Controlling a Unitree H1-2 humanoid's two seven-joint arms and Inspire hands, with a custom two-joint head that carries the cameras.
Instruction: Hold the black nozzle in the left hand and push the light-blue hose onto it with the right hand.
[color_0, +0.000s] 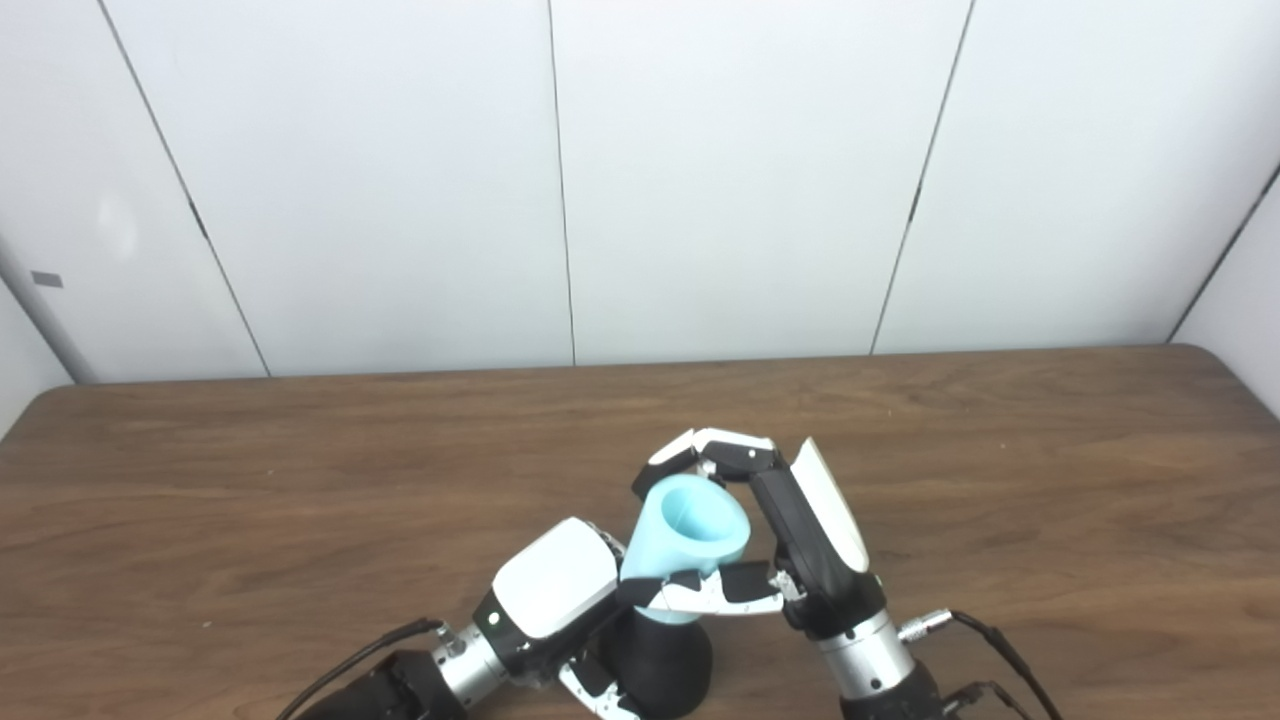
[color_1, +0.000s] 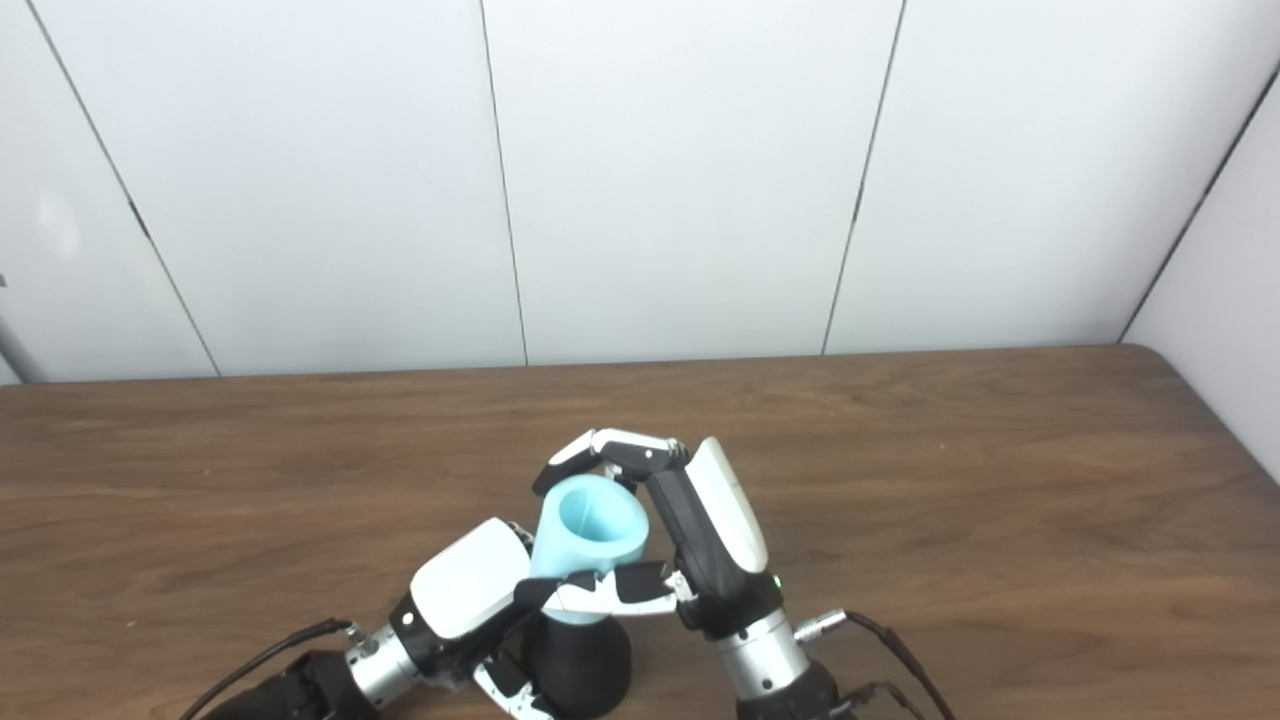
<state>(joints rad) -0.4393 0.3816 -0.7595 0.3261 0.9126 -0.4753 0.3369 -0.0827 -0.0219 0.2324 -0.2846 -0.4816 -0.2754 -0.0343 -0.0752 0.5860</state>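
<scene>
The black nozzle stands near the table's front edge, its wide base showing below the hose. My left hand wraps around it from the left, fingers closed on it. The light-blue hose is a short open tube sitting on top of the nozzle, tilted back and to the right. My right hand is shut on the hose, fingers curled over its far rim and thumb across its near side. The joint between hose and nozzle shows just below the thumb.
The brown wooden table stretches wide on both sides and toward the white panelled wall. A cable trails from my right wrist at the bottom right.
</scene>
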